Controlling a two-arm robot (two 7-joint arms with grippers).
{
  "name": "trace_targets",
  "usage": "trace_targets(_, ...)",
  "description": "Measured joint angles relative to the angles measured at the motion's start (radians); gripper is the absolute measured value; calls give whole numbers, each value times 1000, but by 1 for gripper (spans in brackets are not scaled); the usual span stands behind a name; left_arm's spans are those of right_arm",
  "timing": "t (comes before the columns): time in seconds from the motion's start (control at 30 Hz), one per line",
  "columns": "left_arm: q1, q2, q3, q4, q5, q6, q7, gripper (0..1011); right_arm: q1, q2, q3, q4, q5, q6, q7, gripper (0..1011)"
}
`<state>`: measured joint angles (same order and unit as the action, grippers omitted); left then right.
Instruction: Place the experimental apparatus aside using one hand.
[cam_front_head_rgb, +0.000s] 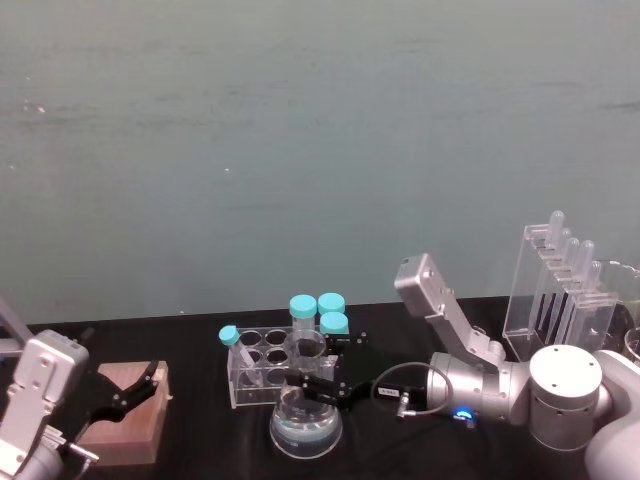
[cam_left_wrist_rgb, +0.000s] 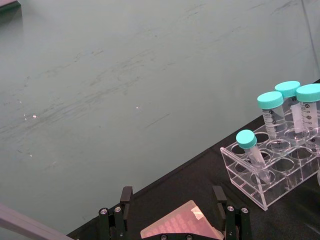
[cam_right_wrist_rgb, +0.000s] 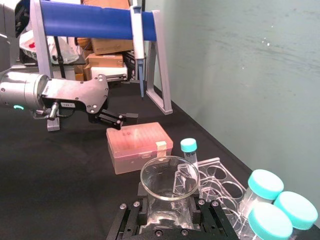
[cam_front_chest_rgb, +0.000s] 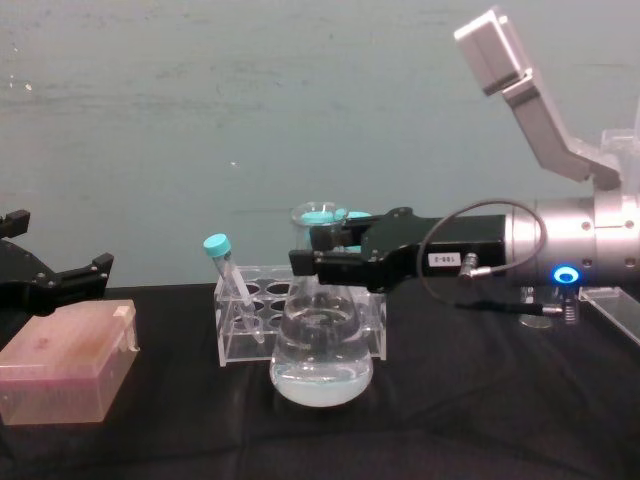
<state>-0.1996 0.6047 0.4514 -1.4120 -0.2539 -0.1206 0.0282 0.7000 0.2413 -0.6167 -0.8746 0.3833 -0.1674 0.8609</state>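
Observation:
The conical flask (cam_front_head_rgb: 305, 432) with clear liquid stands on the black table just in front of a clear tube rack (cam_front_head_rgb: 262, 366). My right gripper (cam_front_head_rgb: 312, 388), black on a silver wrist, reaches in from the right and is shut on the flask's neck (cam_front_chest_rgb: 322, 300). The right wrist view looks down on the flask's open mouth (cam_right_wrist_rgb: 169, 179) between the fingers (cam_right_wrist_rgb: 131, 216). The flask's base (cam_front_chest_rgb: 320, 385) rests on the table. At the far right stands the tall acrylic stand with clear test tubes.
My left gripper (cam_front_head_rgb: 138, 386) hangs open over a pink tip box (cam_front_head_rgb: 122, 412) at the left, also seen as left gripper (cam_left_wrist_rgb: 172, 200) and box (cam_front_chest_rgb: 65, 365). The rack (cam_front_chest_rgb: 240, 322) holds several teal-capped tubes (cam_left_wrist_rgb: 272, 112). A blue-barred pipette stand (cam_right_wrist_rgb: 95, 22) stands farther left.

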Motion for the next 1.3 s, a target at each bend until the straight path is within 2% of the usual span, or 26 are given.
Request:
trace_targets(0.7,0,0,0,0,0,0,0,1000,-89,103,42,-189,60,80,-72,457)
trace_targets(1.3,0,0,0,0,0,0,0,1000,-159,159,78,-263,96,105,-135,458)
